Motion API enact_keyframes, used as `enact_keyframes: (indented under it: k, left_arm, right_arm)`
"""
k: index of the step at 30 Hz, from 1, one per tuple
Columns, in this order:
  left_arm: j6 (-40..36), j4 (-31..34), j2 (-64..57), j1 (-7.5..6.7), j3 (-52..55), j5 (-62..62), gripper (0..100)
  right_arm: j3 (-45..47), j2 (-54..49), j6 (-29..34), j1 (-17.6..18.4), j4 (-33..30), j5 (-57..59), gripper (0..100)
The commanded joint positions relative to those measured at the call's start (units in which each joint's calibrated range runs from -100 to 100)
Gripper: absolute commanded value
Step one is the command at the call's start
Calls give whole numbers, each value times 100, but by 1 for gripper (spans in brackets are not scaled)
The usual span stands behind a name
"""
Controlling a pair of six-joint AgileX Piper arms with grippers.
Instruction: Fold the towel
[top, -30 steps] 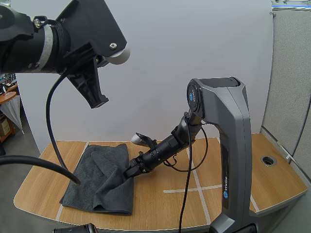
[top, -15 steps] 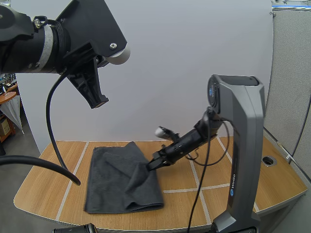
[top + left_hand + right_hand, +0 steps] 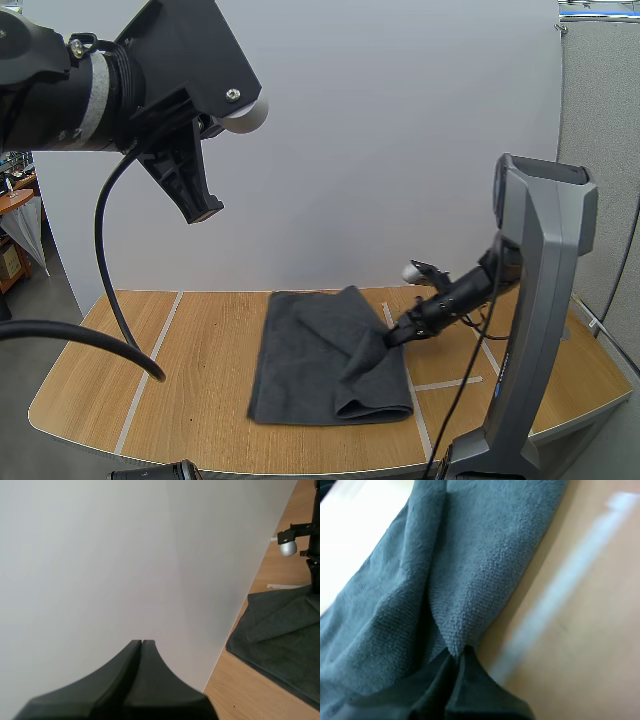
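Dark grey towel (image 3: 312, 352) with a terry nap, lying rumpled on the wooden tabletop (image 3: 190, 395), at the centre. Near right edge doubled over in a loose fold. One corner rises to a peak, pinched in the right claw (image 3: 390, 340).

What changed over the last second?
The right gripper, shut on a fold of the towel, dragged it rightward across the table, its arm swinging right with it. The left gripper stayed raised and shut.
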Motion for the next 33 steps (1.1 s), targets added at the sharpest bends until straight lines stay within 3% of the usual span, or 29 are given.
enact_keyframes:
  k: [1,13,15,17,21,23,29,33]
  left_arm:
    - [-31,-79,-25,-16,-29,20,0]
    - [-31,-79,-25,-16,-29,20,0]
    - [-31,-79,-25,-16,-29,20,0]
    - [-31,-79,-25,-16,-29,20,0]
    - [-31,-79,-25,-16,-29,20,0]
    - [-31,-79,-25,-16,-29,20,0]
    - [-31,-79,-25,-16,-29,20,0]
    - [-31,-79,-25,-16,-29,20,0]
  right_arm:
    - [-6,-98,-176,-125,-129,119,0]
    - [-6,-98,-177,-135,166,119,3]
    - [-6,-98,-177,-98,181,119,21]
    - [-6,-98,-168,-75,123,119,32]
    - [-6,-98,-101,-65,140,119,40]
    - [-26,-140,-101,-65,324,119,49]
    - [-725,-285,326,-65,478,119,96]
    - [-1166,-346,584,69,538,119,99]
